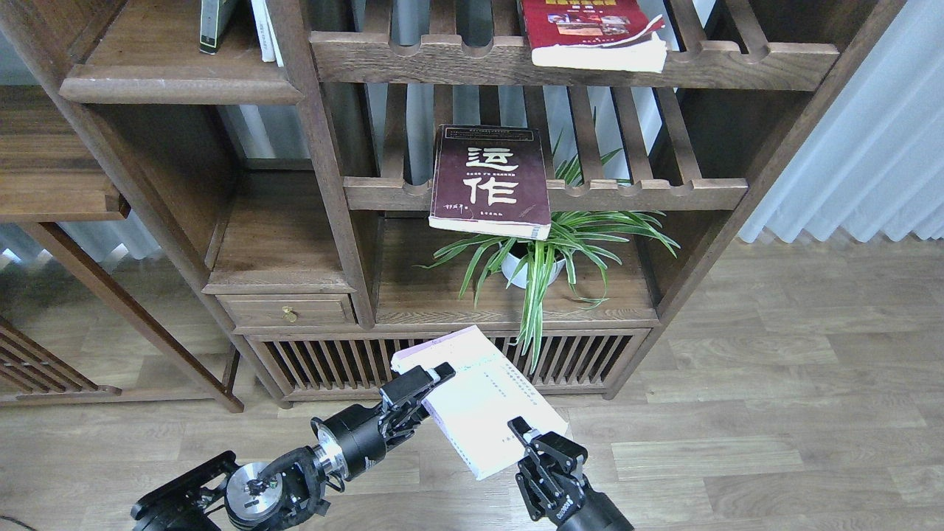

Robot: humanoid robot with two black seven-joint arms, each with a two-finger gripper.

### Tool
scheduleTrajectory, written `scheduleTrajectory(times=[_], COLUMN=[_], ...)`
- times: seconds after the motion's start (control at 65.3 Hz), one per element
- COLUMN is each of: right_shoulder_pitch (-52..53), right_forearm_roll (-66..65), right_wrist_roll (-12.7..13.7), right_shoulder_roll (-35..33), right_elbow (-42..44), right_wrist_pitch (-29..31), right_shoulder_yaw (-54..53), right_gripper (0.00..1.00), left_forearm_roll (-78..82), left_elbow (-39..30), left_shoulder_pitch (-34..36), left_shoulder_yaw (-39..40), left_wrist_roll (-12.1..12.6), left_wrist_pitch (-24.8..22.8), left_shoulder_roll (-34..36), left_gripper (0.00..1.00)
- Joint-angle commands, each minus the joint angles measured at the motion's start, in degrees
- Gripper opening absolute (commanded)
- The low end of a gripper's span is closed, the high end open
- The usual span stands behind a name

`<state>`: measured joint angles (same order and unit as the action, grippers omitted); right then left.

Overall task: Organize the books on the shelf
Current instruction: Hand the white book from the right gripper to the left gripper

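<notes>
I hold the pale book (479, 402) in front of me, low, in the air above the floor and before the bottom slatted part of the bookcase (324, 184). I judge that the step in hand is to carry this book up to its place, so the task is only partly done.

My left hand (435, 377) pinches the near left edge of the pale book: one finger lies on the cover and the other seems to be under it. My right hand (520, 429) touches the lower right edge of the same book. One dark finger rests on the cover there, but I cannot tell if this hand really pinches or only supports.

The maroon book (490, 181) lies on the middle slatted rack, and its front edge hangs over the rail, above the green plant (546, 251). The red book (594, 33) lies on the upper slatted rack, also over the front rail. The solid shelf (177, 81) is at the upper left, and a green book (214, 26) already stands there.

The next move, I think, asks me to lift the pale book high and to the left, toward that solid shelf. Both hands must go together, or the book can twist or slip.
</notes>
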<state>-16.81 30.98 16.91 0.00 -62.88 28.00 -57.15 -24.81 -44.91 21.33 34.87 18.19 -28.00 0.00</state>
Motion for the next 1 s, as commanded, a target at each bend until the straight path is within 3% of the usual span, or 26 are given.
scheduleTrajectory(times=[0.0,0.077,0.092,0.123,0.168,0.505,0.597,0.705,0.796,0.98], right_shoulder_pitch=[-0.1,-0.1,-0.1,-0.1,-0.1,-0.1,-0.1,-0.1,-0.3,-0.9], right_forearm_roll=[-0.1,-0.2,-0.1,-0.2,-0.2,-0.2,-0.8,-5.9,-8.2,-8.6], right_wrist_roll=[0.0,0.0,0.0,0.0,0.0,0.0,0.0,0.0,-0.7,-0.6], right_shoulder_roll=[0.0,0.0,0.0,0.0,0.0,0.0,0.0,0.0,0.0,0.0], right_elbow=[0.0,0.0,0.0,0.0,0.0,0.0,0.0,0.3,0.6,2.8], right_wrist_pitch=[0.0,0.0,0.0,0.0,0.0,0.0,0.0,0.0,0.0,0.0], right_shoulder_yaw=[0.0,0.0,0.0,0.0,0.0,0.0,0.2,0.5,0.2,0.5], right_gripper=[0.10,0.10,0.10,0.10,0.10,0.14,0.34,0.92,0.98,0.99], left_forearm_roll=[-0.1,-0.2,-0.1,-0.2,-0.2,-0.1,0.2,0.4,0.6,0.6], left_elbow=[-0.1,-0.2,-0.3,-0.3,-0.3,-0.8,-1.0,-1.8,-3.2,-11.2], left_shoulder_pitch=[-0.1,-0.1,-0.1,-0.2,-0.3,-0.5,-0.4,-0.2,-0.1,-0.2], left_shoulder_yaw=[0.0,-0.1,-0.1,0.0,0.0,-0.2,-0.2,0.9,1.8,7.5], left_wrist_roll=[0.0,0.1,0.1,0.1,0.1,0.7,0.8,1.1,1.9,2.7], left_wrist_pitch=[0.0,0.0,0.0,0.0,0.0,0.0,0.0,0.0,0.0,0.0], left_shoulder_roll=[0.0,0.0,0.0,0.0,0.0,0.0,0.0,0.0,0.7,12.5], left_gripper=[0.57,0.48,0.44,0.26,0.16,0.06,0.05,0.04,0.04,0.04])
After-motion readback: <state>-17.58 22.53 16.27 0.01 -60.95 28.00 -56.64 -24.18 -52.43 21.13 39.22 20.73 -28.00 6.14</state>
